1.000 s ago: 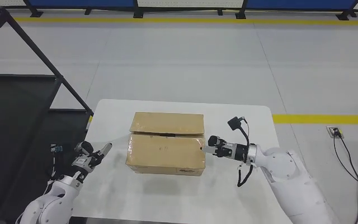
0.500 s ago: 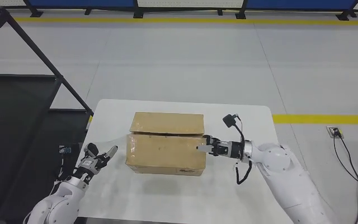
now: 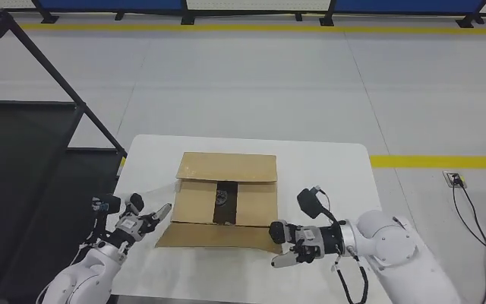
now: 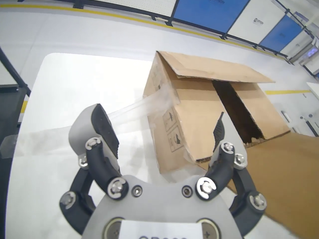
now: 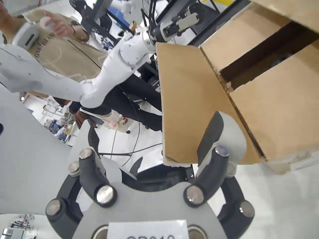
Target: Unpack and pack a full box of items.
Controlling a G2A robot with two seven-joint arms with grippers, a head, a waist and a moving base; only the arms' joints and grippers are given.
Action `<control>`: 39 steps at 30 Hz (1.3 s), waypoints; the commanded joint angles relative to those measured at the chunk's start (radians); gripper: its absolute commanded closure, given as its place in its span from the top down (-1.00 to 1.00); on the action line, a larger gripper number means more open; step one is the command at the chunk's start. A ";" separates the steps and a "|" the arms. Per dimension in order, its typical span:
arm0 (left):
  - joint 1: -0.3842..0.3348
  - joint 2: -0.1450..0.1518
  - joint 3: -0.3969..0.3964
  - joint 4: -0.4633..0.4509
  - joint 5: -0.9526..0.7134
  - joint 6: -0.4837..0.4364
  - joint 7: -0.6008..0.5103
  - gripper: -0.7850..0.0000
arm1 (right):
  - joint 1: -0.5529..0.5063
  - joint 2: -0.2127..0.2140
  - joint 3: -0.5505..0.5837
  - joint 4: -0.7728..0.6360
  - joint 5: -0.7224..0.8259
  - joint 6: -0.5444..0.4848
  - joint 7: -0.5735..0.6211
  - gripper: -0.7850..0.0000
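Observation:
A brown cardboard box (image 3: 196,201) stands mid-table. Its far flap (image 3: 228,166) is raised and its near flap (image 3: 216,235) is folded outward above the table. A dark gap (image 3: 226,203) runs between the two inner flaps; what lies inside is too dark to tell. My left gripper (image 3: 148,220) is open beside the box's near left corner (image 4: 174,150), which sits between its fingers (image 4: 102,125). A strip of clear tape (image 4: 147,105) trails from the box's left side. My right gripper (image 3: 282,245) is open at the near flap's right corner (image 5: 184,100), the flap's edge between its fingers (image 5: 219,130).
The white table (image 3: 319,159) has free surface on all sides of the box, most on the right. A black metal frame (image 3: 61,83) stands off the table's left edge. The other arm's gripper (image 5: 179,24) shows beyond the flap in the right wrist view.
The near flap swung from closed on top up and outward, exposing the gap. My right gripper moved toward the near edge with it. My left gripper came closer to the box.

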 commanded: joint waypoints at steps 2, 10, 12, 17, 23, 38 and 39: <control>0.031 0.008 -0.010 -0.005 0.057 -0.100 0.002 1.00 | -0.011 0.034 -0.053 -0.006 -0.066 -0.033 -0.033 1.00; 0.058 0.029 -0.043 0.021 0.167 -0.254 -0.086 1.00 | 0.055 0.076 -0.142 0.096 0.011 -0.078 -0.079 1.00; 0.056 0.031 -0.033 0.036 0.188 -0.256 -0.094 1.00 | 0.078 0.074 -0.141 0.120 0.111 -0.073 -0.079 1.00; 0.031 0.032 -0.002 0.068 0.200 -0.233 -0.096 1.00 | 0.156 0.060 -0.130 0.181 0.389 0.090 -0.138 1.00; 0.029 0.032 -0.001 0.070 0.198 -0.230 -0.097 1.00 | 0.156 0.060 -0.130 0.181 0.389 0.090 -0.138 1.00; 0.051 0.034 0.008 0.043 0.221 -0.198 -0.066 1.00 | 0.341 -0.028 -0.311 0.413 0.533 0.513 -0.347 1.00; 0.054 0.034 0.007 0.043 0.218 -0.196 -0.060 1.00 | 0.365 -0.039 -0.332 0.442 0.544 0.532 -0.334 1.00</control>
